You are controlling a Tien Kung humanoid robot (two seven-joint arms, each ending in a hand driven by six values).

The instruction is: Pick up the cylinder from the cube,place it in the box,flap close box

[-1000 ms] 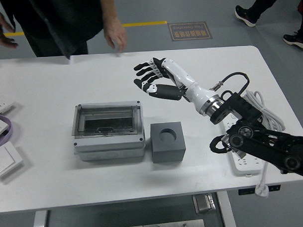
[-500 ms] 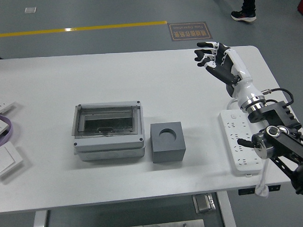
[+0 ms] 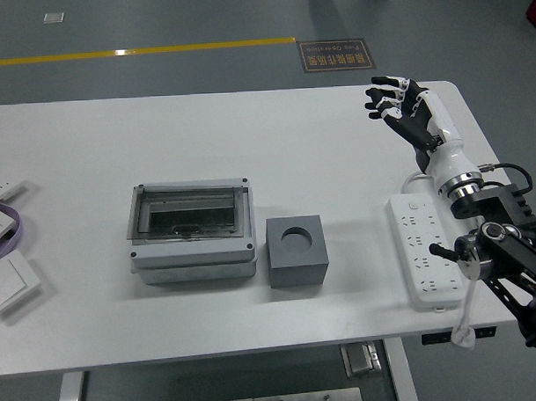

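Cylinder not visible anywhere; cube [image 3: 297, 250] socket looks empty, just right of the box [image 3: 192, 231], whose clear flap seems down. My right hand [image 3: 404, 108] hovers far right over the bench [image 3: 249, 148], fingers spread, holding nothing. Task prob. finished; next: confirm flap latched.

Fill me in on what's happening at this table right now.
Nothing is being handled. The robot's right hand is raised over the table's far right corner, fingers spread and empty, above a white power strip. The grey box sits mid-table with its clear lid down, and the dark cube beside it shows an empty round hole on top. No cylinder is visible on the cube. The left arm is out of view.
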